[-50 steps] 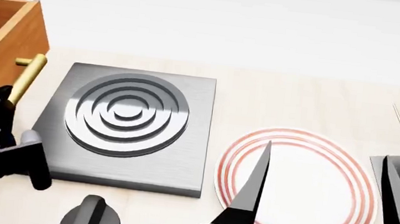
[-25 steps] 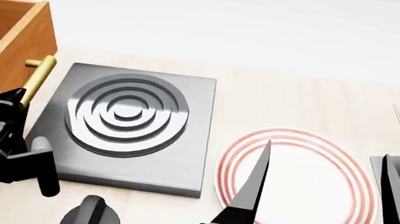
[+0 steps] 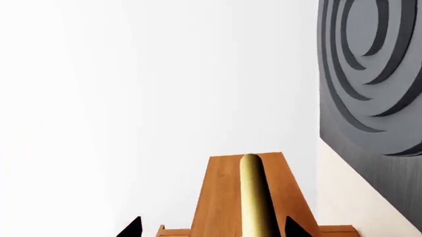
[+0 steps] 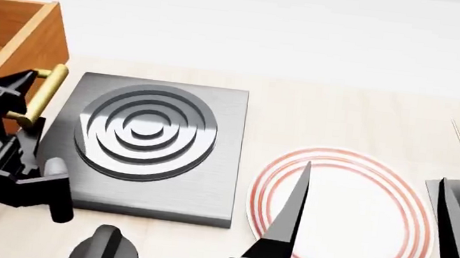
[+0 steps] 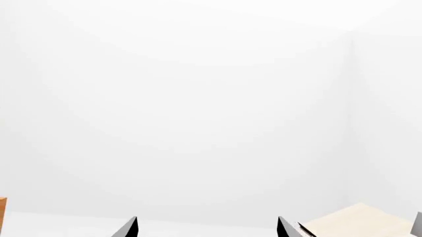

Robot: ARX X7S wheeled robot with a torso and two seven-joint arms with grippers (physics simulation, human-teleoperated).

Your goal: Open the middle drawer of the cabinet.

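Middle drawer sits at the far left of the head view, pulled out from the cabinet so its hollow inside shows, with the front panel right next to the stove plate. Its brass handle runs down the front, and the left pincer is around it: in the left wrist view the bar passes between the two dark fingertips. There's a visible gap on both sides, so the pincer looks fairly wide rather than clamped on, more hooked than squeezing.

Right pincer is parked lower right in the head view, over the red-ringed plate on the desk, tips spread and nothing between them.

What could go wrong, just a guess: with that loose hold the bar could slide out of the fingers if the pull drifts off the drawer's axis. A crooked pull could also jam the drawer on its rails. And the drawer front is already close to the stove plate, so dragging it further or dropping the arm might bump that.
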